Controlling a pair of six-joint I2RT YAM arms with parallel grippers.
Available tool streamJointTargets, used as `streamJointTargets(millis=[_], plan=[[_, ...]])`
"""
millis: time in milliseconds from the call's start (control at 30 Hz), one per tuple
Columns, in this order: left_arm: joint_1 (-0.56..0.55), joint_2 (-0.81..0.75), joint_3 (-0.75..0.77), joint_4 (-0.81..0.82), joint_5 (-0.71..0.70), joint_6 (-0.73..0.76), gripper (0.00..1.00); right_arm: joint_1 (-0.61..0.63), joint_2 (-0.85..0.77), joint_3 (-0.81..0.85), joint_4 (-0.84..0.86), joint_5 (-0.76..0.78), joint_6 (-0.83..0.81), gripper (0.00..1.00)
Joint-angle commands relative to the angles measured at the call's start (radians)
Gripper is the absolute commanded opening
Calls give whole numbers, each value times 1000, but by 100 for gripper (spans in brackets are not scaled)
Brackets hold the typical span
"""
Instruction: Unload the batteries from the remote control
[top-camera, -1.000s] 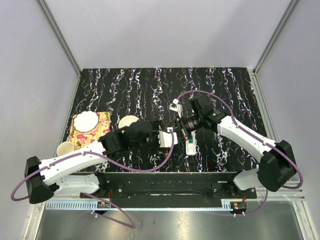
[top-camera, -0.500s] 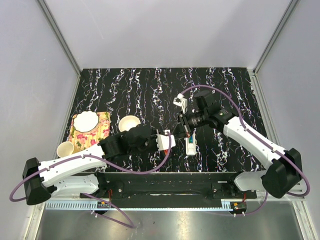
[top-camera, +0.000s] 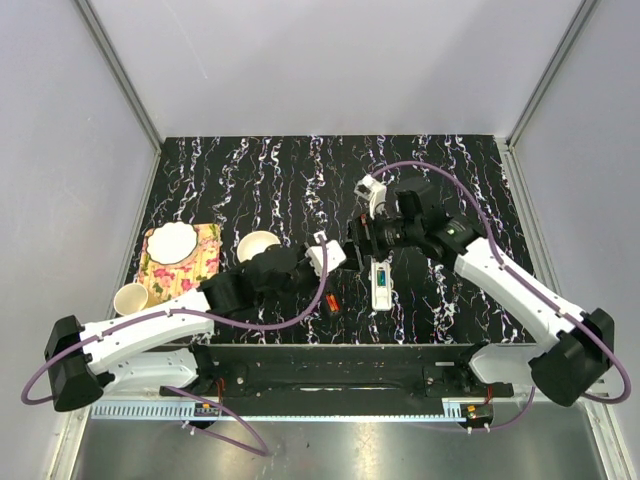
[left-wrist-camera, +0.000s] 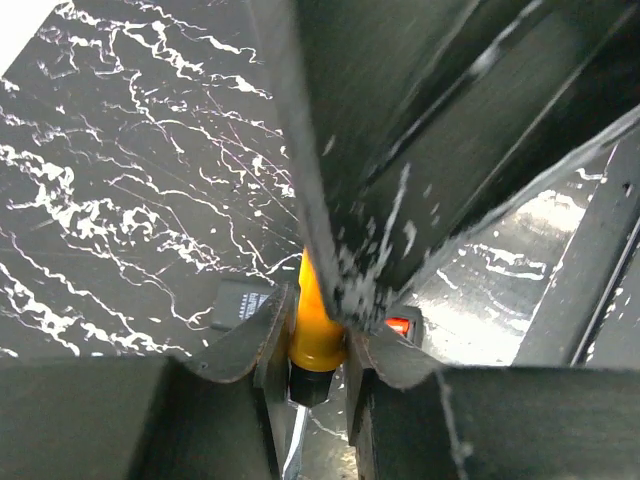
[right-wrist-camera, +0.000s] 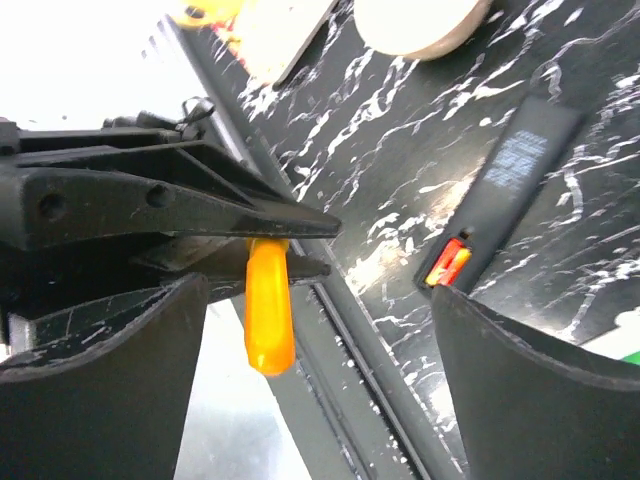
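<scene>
From above, our remote control (top-camera: 381, 298) sits loose on the table (top-camera: 250, 180), batteries (top-camera: 381, 282) in its slot; left wrist: left fingers (left-wrist-camera: 265, 340) clamp the orange stick (left-wrist-camera: 316, 300); right wrist: right fingers (right-wrist-camera: 520, 390) gape empty, so our pry may skid it.

remote control (top-camera: 381, 284) 2 | bowl (top-camera: 258, 245) 1 | cup (top-camera: 131, 297) 1 | orange stick (left-wrist-camera: 318, 322) 1 (held)

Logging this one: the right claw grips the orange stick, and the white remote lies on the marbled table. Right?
Not quite. The left claw grips the orange stick, as the left wrist view shows; the right claw is open. The white remote does lie on the marbled table.
</scene>
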Motion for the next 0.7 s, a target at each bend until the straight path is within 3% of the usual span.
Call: streamJointTargets(millis=[0, 100, 267, 433, 667], plan=[[24, -22, -15, 164, -54, -190, 0, 5, -118, 4, 140, 255, 63, 100], [63, -51, -15, 177, -54, -303, 0, 5, -187, -19, 200, 310, 92, 100], [149, -129, -66, 319, 76, -481, 0, 5, -264, -140, 427, 307, 218, 100], [157, -187, -74, 365, 0, -613, 0, 7, -310, -268, 738, 301, 375, 100], [157, -201, -63, 364, -60, -682, 0, 48, -230, -242, 855, 301, 405, 98]])
